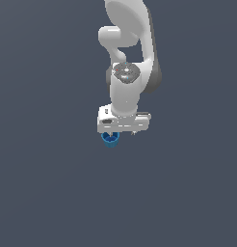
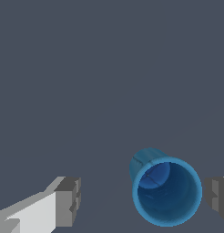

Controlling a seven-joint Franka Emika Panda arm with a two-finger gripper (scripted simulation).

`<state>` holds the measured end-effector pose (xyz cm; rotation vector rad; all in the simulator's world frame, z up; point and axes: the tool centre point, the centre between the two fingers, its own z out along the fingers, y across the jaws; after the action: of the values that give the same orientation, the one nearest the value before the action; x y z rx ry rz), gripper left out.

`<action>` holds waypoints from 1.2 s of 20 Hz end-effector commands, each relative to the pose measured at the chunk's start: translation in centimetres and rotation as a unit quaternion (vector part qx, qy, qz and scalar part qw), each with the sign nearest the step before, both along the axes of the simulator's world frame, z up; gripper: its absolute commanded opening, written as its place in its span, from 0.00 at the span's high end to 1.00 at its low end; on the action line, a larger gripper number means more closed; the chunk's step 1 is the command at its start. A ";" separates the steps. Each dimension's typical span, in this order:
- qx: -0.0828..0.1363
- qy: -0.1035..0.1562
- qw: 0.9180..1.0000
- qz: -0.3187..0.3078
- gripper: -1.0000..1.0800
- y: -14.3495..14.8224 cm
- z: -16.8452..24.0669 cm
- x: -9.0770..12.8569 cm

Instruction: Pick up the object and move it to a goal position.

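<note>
The object, a small bright blue cup (image 2: 166, 191), stands with its open mouth facing the wrist camera, so I look down into it. My gripper (image 2: 143, 200) is open, its fingers wide apart on either side of the cup. One grey fingertip (image 2: 69, 200) is well clear of the cup, while the other (image 2: 218, 198) sits close beside the rim with a thin gap. In the exterior view the cup (image 1: 111, 140) peeks out just below the white hand, and the gripper (image 1: 121, 132) is low over it; the fingers are mostly hidden there.
A plain dark grey surface (image 1: 53, 193) fills both views. The white arm (image 1: 127, 58) rises behind the hand. No other objects or goal marker show.
</note>
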<state>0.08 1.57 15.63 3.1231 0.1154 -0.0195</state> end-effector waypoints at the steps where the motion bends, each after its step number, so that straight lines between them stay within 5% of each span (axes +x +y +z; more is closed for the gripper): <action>1: 0.000 0.000 1.000 0.000 0.38 0.0 0.0 0.0; 13: 0.000 -0.009 1.000 0.008 0.38 0.2 0.7 0.4; 24: -0.052 0.023 0.989 0.136 0.38 -0.6 -1.6 -2.3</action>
<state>-1.74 1.10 14.49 3.0061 0.4500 -0.0707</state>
